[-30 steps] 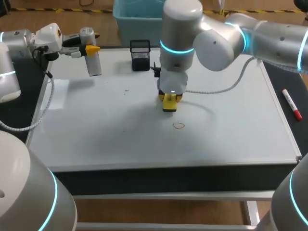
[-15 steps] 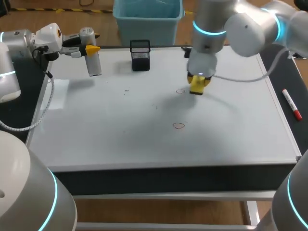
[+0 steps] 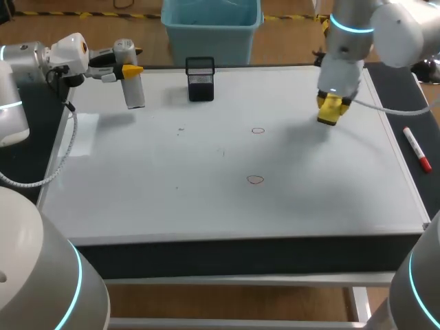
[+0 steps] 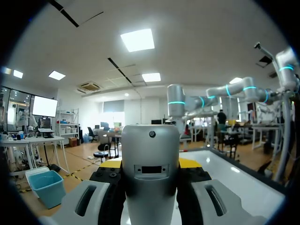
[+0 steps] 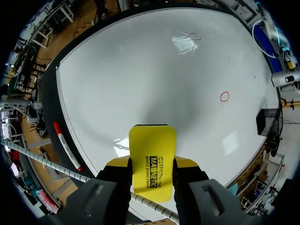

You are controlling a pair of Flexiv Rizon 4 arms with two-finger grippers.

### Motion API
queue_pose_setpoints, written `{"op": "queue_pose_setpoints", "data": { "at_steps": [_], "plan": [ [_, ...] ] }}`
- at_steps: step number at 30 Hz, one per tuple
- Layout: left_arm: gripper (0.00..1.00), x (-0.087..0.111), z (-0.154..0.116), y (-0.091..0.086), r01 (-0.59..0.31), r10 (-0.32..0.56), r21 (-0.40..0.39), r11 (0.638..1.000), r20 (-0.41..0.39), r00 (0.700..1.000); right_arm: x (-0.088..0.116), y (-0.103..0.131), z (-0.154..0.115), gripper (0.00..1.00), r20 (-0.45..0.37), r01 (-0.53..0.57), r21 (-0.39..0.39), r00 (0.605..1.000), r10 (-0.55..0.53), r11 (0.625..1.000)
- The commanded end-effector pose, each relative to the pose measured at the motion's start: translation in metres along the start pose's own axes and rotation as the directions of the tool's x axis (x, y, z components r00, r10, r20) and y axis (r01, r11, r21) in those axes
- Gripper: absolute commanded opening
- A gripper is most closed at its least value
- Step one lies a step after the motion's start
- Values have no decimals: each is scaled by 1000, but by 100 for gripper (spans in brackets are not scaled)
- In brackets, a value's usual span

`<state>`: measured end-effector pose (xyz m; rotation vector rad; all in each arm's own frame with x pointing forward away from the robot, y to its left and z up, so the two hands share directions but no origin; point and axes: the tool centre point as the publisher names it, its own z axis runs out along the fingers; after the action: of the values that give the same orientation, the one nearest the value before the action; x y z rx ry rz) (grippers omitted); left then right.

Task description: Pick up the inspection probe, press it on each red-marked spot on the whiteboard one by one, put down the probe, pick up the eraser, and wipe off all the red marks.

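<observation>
- While my left arm stays at the far left corner of the table, my left gripper [image 3: 129, 69] is clamped on the grey cylindrical metal inspection probe [image 3: 135, 93]. I hold it roughly upright over the far left corner of the white rectangular whiteboard [image 3: 172, 199]. I cannot tell whether the lower end of the probe touches the board.
- Left wrist view: the probe [image 4: 150, 150] fills the gap of the left gripper [image 4: 151, 164], with a yellow tip showing on either side of it.
- My right gripper [image 3: 331, 108] pinches the yellow rectangular whiteboard eraser [image 3: 330, 112] over the far right part of the board. Contact between eraser and board cannot be judged.
- Right wrist view: both fingers [image 5: 119, 171] of the right gripper [image 5: 152, 172] press the long sides of the eraser [image 5: 152, 152], which juts out ahead of them.
- Two small red circle marks remain unwiped. The farther red circle [image 3: 258, 130] lies near the board's middle, and the nearer red circle [image 3: 255, 179] lies in front of it. Both are well apart from the eraser.
- Right wrist view: both circles lie ahead of the eraser, the farther circle [image 5: 224, 96] closer to it than the nearer one [image 5: 191, 35].
- A black mesh pen holder [image 3: 200, 79] stands at the board's far edge, near the probe.
- A red and white marker pen [image 3: 416, 148] lies on the dark strip just beside the board's right edge.
</observation>
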<state>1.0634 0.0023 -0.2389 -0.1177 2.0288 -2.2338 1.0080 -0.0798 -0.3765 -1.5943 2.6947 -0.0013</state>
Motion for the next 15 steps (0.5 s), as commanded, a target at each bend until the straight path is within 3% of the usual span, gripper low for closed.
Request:
{"op": "queue_pose_setpoints", "data": {
  "at_steps": [1,15],
  "plan": [
    [0,-1,-1,0,0,0,2,1000,-4,1000,19,-12,4,0,19,-9,-29,1000,10,1000],
    [0,-1,-1,0,0,0,2,1000,-4,1000,41,-28,6,0,16,-27,-34,999,28,999]
  ]
}}
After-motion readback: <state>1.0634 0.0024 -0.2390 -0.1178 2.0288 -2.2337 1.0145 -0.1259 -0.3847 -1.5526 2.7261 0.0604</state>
